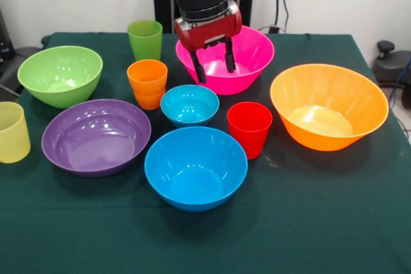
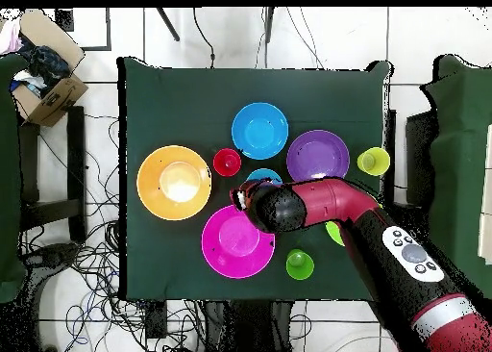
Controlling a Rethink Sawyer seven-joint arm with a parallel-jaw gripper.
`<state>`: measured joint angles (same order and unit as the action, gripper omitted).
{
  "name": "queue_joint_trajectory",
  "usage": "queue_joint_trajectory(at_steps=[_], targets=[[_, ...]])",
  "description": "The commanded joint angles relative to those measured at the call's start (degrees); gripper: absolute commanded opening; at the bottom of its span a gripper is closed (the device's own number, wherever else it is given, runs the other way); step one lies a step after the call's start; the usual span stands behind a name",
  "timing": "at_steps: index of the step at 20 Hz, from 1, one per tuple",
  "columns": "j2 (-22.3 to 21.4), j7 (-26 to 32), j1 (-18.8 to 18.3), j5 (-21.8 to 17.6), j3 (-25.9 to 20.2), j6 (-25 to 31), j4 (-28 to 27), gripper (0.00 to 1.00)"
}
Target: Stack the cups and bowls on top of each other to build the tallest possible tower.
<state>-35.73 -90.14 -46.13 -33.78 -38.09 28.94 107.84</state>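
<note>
dark green cloth (image 1: 334,222) is covering the table and we are looking at every piece sitting apart, nothing stacked. we are seeing the gripper (image 1: 212,66) hanging over the near rim of the pink bowl (image 1: 253,49), its two black fingers spread apart and holding nothing. just in front of it the small blue bowl (image 1: 189,104) is resting upright, with the orange cup (image 1: 147,83) beside it on one side and the red cup (image 1: 250,128) on the other. the large blue bowl (image 1: 196,167) is sitting closest to the camera, and the purple bowl (image 1: 96,136) is lying next to it. the lime green bowl (image 1: 60,75) is standing behind the purple one, the green cup (image 1: 145,40) is standing at the back near the pink bowl, and the pale yellow cup (image 1: 13,132) is sitting at the picture's edge. the orange bowl (image 1: 329,106) is waiting well off on the other side. from overhead we are watching the red arm (image 2: 336,206) reaching across and hiding most of the lime green bowl.
</note>
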Motion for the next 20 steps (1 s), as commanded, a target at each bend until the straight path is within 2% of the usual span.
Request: queue_joint_trajectory(at_steps=[1, 5, 8, 16, 20], targets=[[3.8, 17.7, -0.1, -9.0, -2.6, 5.3, -5.9, 1.00], [5.0, 19.9, -0.7, -12.4, -2.3, 6.6, -6.5, 1.00], [5.6, 18.3, 0.0, -14.7, -0.3, 7.3, -7.4, 1.00], [6.4, 15.5, 0.1, -18.0, 1.2, 7.5, -6.2, 1.00], [7.4, 13.9, 0.0, -18.3, 2.0, 7.9, -6.1, 1.00]])
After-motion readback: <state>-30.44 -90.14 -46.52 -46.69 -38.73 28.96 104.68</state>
